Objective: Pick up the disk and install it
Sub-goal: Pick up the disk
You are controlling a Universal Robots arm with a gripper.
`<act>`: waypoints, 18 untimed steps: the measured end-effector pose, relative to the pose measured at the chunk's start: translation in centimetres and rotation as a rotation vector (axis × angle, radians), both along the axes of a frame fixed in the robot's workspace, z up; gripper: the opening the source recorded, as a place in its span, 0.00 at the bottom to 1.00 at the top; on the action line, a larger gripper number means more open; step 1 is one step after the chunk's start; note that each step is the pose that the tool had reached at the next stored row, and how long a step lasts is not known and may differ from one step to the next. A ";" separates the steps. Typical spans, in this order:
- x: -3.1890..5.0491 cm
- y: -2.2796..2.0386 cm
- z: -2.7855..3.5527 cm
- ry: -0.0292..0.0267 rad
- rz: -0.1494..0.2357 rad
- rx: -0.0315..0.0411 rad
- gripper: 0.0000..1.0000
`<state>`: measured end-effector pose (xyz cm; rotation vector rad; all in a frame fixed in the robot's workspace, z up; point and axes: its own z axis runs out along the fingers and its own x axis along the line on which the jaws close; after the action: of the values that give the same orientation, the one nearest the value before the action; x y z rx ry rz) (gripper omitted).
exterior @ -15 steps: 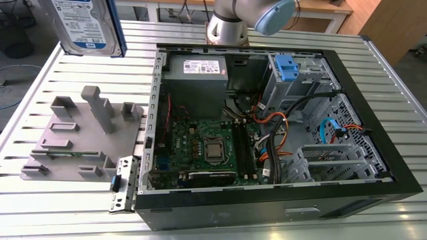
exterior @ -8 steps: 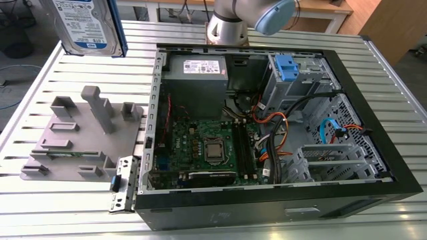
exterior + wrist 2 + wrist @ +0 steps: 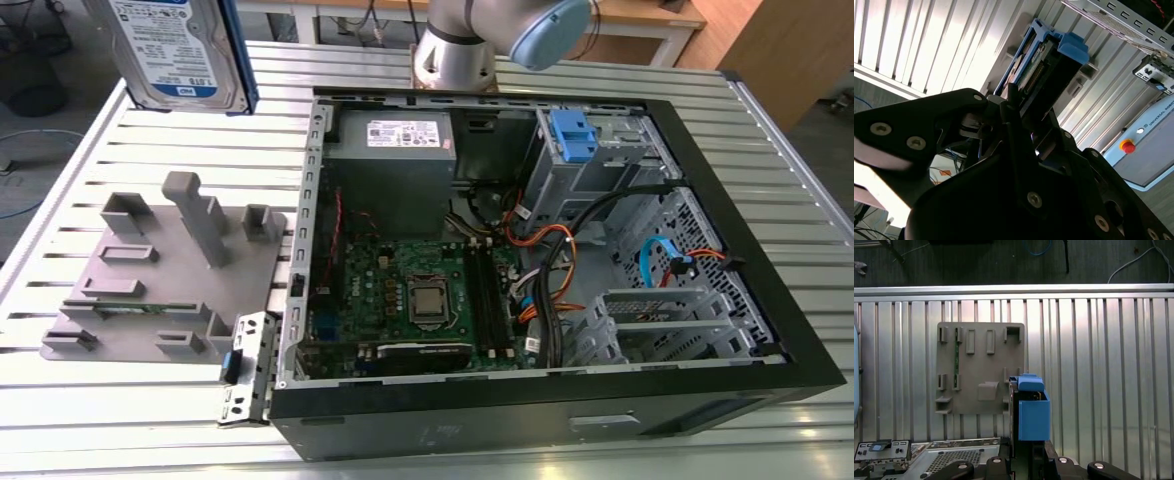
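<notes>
End effector (image 3: 1024,107) clamps the disk (image 3: 1046,65) (blue-framed) aloft.

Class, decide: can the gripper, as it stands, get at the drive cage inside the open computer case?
Probably yes: the computer case lies open-sided, and the drive cage is uncovered from above. The gripper is shut on the disk, though.
</notes>
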<state>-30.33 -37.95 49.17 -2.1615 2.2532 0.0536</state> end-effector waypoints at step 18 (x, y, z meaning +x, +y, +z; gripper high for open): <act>0.80 0.00 0.00 0.0000 0.000 0.0001 0.35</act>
<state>-29.53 -37.95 49.17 -2.1613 2.2532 0.0536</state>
